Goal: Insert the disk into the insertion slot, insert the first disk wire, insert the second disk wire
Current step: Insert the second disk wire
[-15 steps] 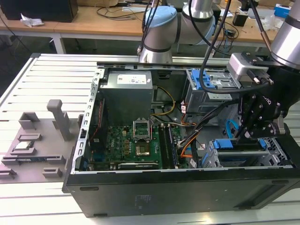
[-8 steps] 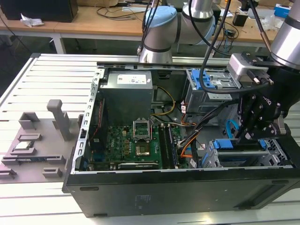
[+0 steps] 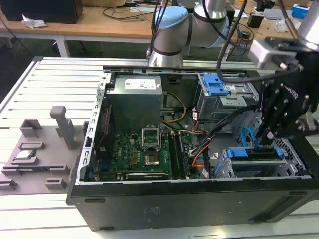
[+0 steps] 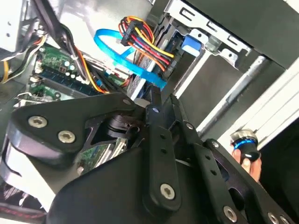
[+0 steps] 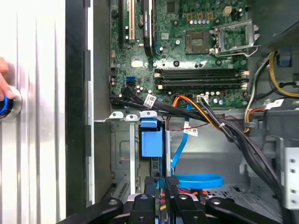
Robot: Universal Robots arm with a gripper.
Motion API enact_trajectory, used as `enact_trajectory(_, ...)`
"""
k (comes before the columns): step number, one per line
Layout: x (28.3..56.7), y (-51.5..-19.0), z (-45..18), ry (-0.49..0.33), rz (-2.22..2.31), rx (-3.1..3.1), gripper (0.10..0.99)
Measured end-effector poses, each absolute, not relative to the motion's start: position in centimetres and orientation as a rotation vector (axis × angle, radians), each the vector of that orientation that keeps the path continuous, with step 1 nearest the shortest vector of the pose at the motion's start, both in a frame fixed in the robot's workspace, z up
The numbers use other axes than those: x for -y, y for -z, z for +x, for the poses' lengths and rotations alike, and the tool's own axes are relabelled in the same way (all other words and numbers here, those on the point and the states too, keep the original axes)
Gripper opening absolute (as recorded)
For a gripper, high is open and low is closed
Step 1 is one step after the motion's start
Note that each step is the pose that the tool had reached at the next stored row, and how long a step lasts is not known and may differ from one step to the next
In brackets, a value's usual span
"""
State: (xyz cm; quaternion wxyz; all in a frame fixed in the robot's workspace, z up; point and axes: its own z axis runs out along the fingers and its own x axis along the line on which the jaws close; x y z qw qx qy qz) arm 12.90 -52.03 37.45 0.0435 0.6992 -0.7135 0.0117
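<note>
The disk [image 3: 254, 158] lies in the insertion slot [image 3: 295, 155] at the case's near corner on the exterior view's right, its blue carrier [image 3: 238, 153] facing the motherboard. That blue carrier tab [image 5: 151, 143] appears in the first wrist view too. My gripper [image 3: 269, 133] hangs just above the disk's end, shut on the end of a flat blue disk wire [image 4: 122, 57]. This blue wire [image 5: 196, 179] loops right beside the fingertips [image 5: 171, 182]. A plug with red, yellow and black wires [image 4: 140, 33] hangs just beyond the blue wire.
A taller grey cage with a blue latch [image 3: 215, 84] stands behind the slot. Black and orange cable bundles [image 5: 219, 123] cross between the motherboard [image 3: 144, 149] and the slot. A hand rests on a blue-ringed button [image 5: 5, 103] outside the case wall.
</note>
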Motion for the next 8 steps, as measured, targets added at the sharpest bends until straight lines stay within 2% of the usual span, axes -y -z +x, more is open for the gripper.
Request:
enact_trajectory(1,51.9,-38.3,12.9,-0.036,2.138,2.181,0.224)
enact_trajectory(2,51.8,-39.2,12.9,-0.036,2.138,2.181,0.106)
enact_trajectory(8,51.8,-39.8,12.9,-0.035,2.138,2.182,0.106)
